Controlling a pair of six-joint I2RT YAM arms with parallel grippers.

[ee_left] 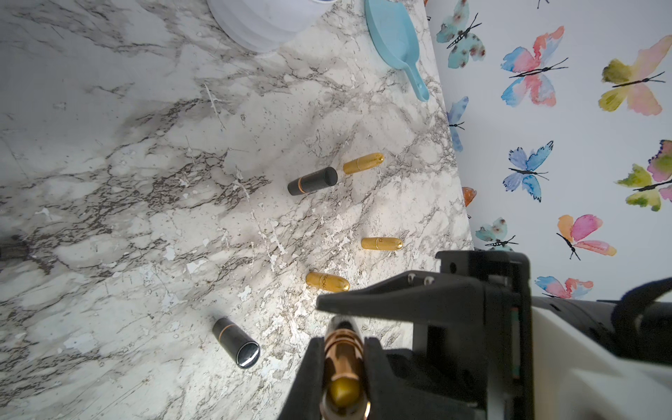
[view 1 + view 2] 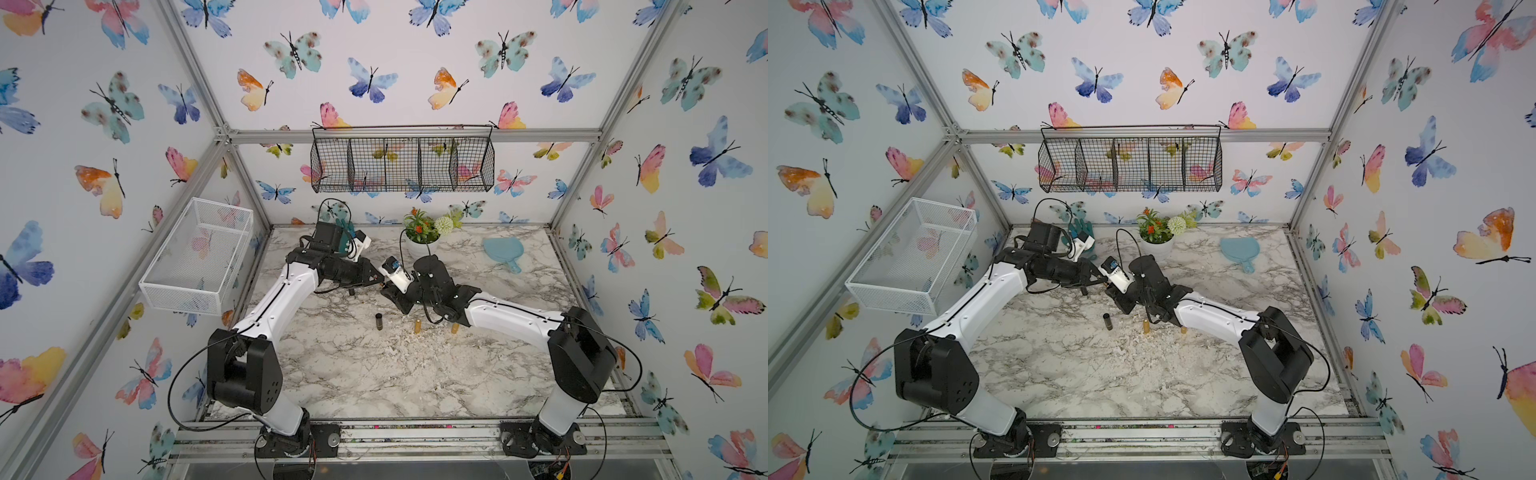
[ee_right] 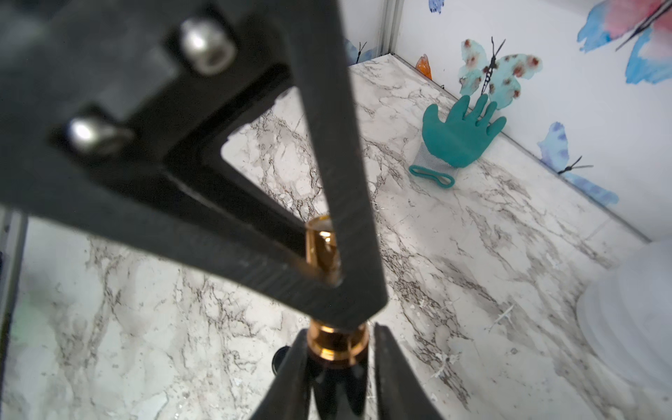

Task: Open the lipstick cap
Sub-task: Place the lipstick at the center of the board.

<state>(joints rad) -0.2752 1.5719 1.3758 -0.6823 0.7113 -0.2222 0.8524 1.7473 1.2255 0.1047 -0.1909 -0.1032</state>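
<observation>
Two black-and-white arms stand tip to tip above the white, grey-veined marble tabletop (image 2: 374,374) in both top views, left gripper (image 2: 376,281) facing right gripper (image 2: 388,291). Left wrist view: the left gripper's fingers (image 1: 312,363) clamp the gold-collared black lipstick tube (image 1: 342,360), held off the table. Right wrist view: the right gripper's fingers (image 3: 291,378) flank the tube's black base, slightly parted, with a gap on one side.

potted plant (image 2: 420,237): back of marble table (image 2: 374,374) | blue dustpan: right of it | teal glove (image 3: 459,140): back-left corner
</observation>
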